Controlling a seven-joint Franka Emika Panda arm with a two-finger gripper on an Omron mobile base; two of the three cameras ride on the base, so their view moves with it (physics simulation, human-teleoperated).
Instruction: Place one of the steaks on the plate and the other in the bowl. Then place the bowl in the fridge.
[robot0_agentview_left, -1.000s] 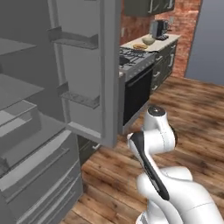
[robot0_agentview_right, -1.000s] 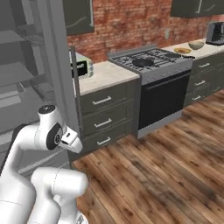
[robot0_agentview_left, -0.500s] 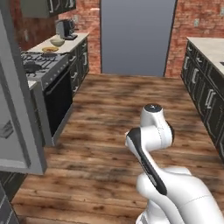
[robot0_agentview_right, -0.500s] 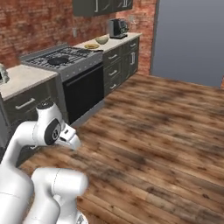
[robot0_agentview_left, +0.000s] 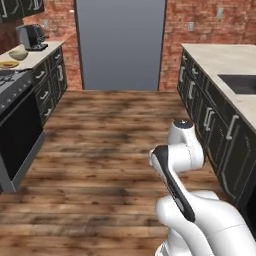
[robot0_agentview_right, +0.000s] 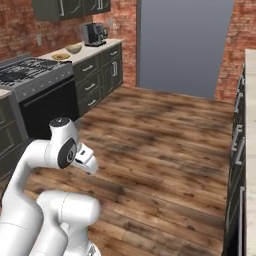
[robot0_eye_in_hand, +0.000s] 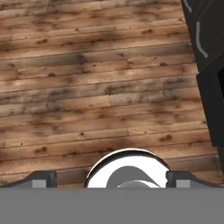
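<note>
You look down a kitchen aisle of dark-stained wood floor (robot0_agentview_left: 110, 145) toward a red brick wall (robot0_agentview_left: 200, 25) and a flat grey doorway panel (robot0_agentview_left: 120, 45). Dark cabinets (robot0_agentview_right: 97, 75) under a pale counter (robot0_agentview_right: 87, 50) line one side beside the stove (robot0_agentview_right: 30, 75); a sink (robot0_agentview_left: 240, 82) sits in the counter opposite.

You see a wood plank floor (robot0_agentview_left: 110, 145), a grey doorway (robot0_agentview_left: 120, 45) in the far brick wall (robot0_agentview_left: 200, 30), a stove (robot0_agentview_right: 30, 75) at left, and a coffee machine (robot0_agentview_left: 31, 36) on the far left counter (robot0_agentview_left: 37, 56).
</note>
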